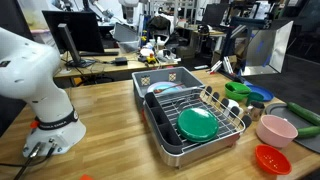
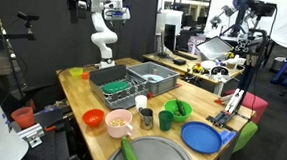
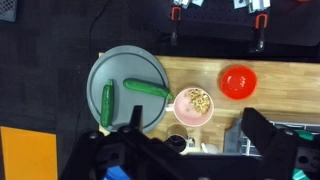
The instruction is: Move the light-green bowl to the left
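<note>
The light-green bowl (image 1: pixel 236 90) stands on the wooden table to the right of the dish rack (image 1: pixel 222 100), beside a blue plate (image 1: pixel 258 96). It also shows in an exterior view as the light-green bowl (image 2: pixel 177 110) near the table's front. The wrist view does not show it. My gripper (image 3: pixel 195 140) hangs high above the table, open, with nothing between its dark fingers (image 3: pixel 262 132). The white arm (image 2: pixel 105 28) rises at the table's far end, well away from the bowl.
A pink bowl (image 3: pixel 193 105) with nuts, a red bowl (image 3: pixel 238 82) and a grey plate (image 3: pixel 128 70) with cucumbers (image 3: pixel 148 89) lie below me. Two small cups (image 2: pixel 146 116) stand by the pink bowl. The rack holds a dark green dish (image 1: pixel 197 123).
</note>
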### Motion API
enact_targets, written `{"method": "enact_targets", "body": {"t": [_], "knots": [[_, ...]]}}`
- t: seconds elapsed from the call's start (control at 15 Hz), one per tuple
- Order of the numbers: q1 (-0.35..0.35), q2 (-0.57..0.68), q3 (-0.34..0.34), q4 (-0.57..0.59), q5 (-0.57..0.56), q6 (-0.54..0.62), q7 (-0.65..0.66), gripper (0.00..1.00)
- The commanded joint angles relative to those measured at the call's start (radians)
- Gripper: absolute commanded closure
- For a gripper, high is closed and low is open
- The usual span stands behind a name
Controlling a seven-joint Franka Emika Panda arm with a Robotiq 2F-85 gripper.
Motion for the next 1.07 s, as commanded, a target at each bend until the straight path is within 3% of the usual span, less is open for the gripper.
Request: {"method": "enact_targets", "body": {"t": [0.0,0.6,1.0], "knots": [[0.011,0.001,-0.008,0.003,-0.004,-0.004,0.005,0.00],[0.006,0.024,-0.008,-0.005,0.002,0.009,0.028,0.00],[-0.007,0.113,-0.067,-0.091,0.069,0.191,0.048,0.00]]}}
